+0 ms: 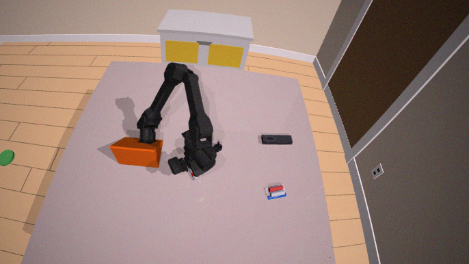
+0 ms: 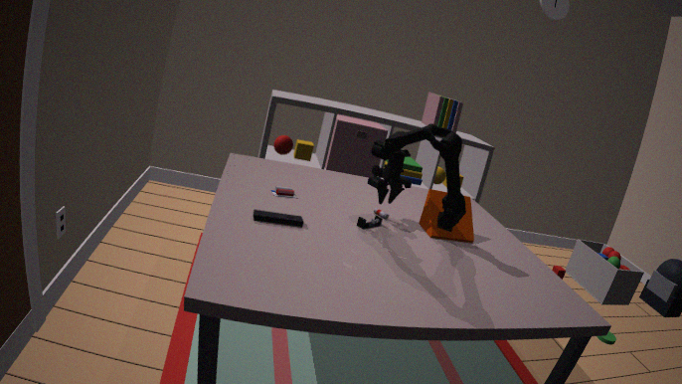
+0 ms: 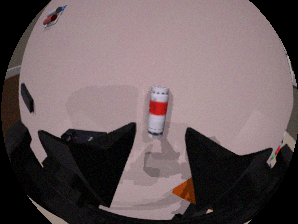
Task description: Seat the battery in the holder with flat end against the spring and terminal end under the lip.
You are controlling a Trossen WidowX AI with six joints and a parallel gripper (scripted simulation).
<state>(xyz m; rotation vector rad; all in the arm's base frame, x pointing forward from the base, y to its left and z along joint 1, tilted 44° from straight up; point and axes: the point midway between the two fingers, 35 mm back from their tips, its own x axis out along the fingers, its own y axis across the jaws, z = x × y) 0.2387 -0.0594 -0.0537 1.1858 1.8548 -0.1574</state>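
White-and-red battery (image 3: 157, 110) on table (image 3: 200, 43), tool (image 3: 154, 152) half-open above, apart

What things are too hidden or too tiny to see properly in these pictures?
- Battery, top view: the gripper above covers all but one end.
- Battery holder, exterior view: too small to make out its spring or lip; in the top view the arm hides all but its right end.
- Holder, wrist view: only a dark sliver shows behind a finger.
- Gripper, exterior view: its fingertip gap is too small to judge.
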